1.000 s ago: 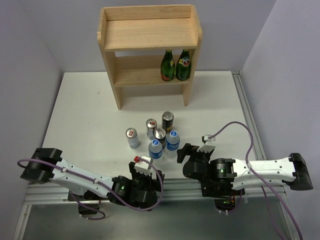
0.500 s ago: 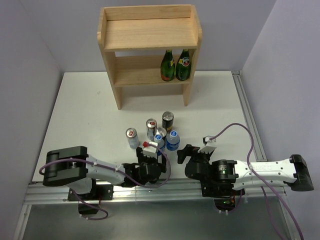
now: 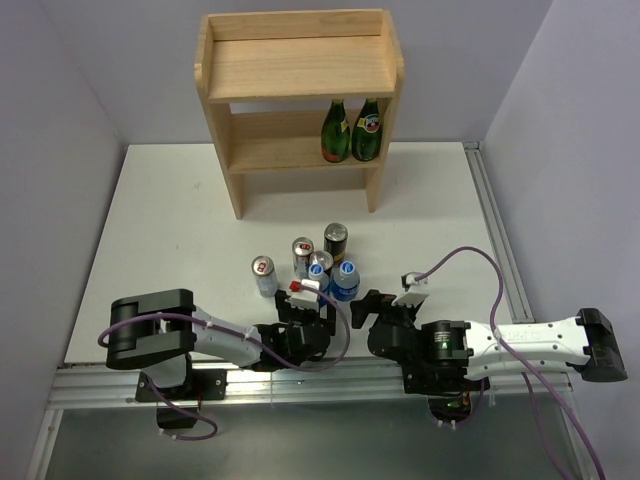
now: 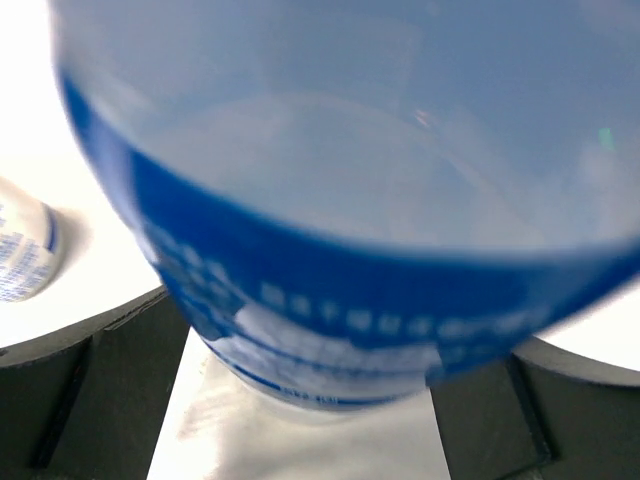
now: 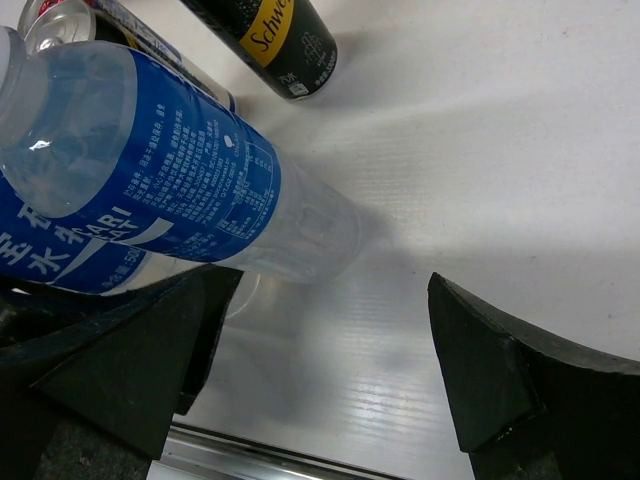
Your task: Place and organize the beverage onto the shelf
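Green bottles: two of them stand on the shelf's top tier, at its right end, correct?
Not quite. The two green bottles stand on the lower tier of the shelf, at its right end. The top external view shows this.

Seen in my cameras: the shelf [image 3: 300,70] is pale bare-looking wood with visible grain, and the table [image 3: 170,230] is matt white, finely ribbed up close. A water bottle [image 5: 180,190] is clear glossy plastic with a shiny blue label. A black-and-gold can [image 5: 275,35] looks smooth and sleek, a silver can [image 3: 264,276] is bright metal, and two green bottles [image 3: 350,132] are glossy glass.
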Motion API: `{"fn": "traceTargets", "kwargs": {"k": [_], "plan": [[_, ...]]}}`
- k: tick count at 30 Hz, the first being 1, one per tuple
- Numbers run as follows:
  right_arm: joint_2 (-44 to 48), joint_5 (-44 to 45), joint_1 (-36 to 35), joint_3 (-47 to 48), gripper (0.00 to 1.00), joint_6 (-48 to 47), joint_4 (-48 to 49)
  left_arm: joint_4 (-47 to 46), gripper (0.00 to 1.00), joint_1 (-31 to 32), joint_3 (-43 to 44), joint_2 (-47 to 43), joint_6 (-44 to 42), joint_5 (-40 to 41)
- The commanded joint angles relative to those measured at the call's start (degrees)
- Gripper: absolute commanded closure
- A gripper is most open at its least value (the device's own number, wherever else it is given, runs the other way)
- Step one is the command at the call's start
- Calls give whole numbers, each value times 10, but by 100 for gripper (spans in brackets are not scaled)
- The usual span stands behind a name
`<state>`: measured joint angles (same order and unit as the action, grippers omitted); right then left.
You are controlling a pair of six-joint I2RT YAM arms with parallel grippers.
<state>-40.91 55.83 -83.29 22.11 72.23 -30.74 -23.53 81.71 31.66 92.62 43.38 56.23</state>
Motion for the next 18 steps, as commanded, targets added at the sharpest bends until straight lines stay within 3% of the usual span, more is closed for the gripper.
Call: {"fn": "traceTargets", "kwargs": {"k": [1, 7, 10, 11, 13, 14, 16, 18], "plan": [[-1, 16, -3, -10, 0, -6, 26, -19, 3, -4, 4, -8, 13, 57], [-18, 10, -4, -15, 0, -14, 52, -76, 7, -9, -21, -17, -28, 69], [-30, 9, -3, -12, 0, -15, 56, -106, 19, -17, -34, -12, -33, 69], [-36, 9, -3, -9, 0, -16, 56, -112, 39, -22, -35, -6, -29, 71], [-37, 9, -3, -9, 0, -16, 57, -126, 60, -24, -38, 1, -26, 73], [-37, 8, -3, -9, 0, -17, 60, -122, 87, -28, -36, 8, -19, 84], [-35, 8, -3, -12, 0, -15, 60, -124, 100, -29, -35, 15, -17, 85], [-33, 7, -4, -15, 0, -14, 62, -121, 100, -31, -33, 14, -17, 83]]}}
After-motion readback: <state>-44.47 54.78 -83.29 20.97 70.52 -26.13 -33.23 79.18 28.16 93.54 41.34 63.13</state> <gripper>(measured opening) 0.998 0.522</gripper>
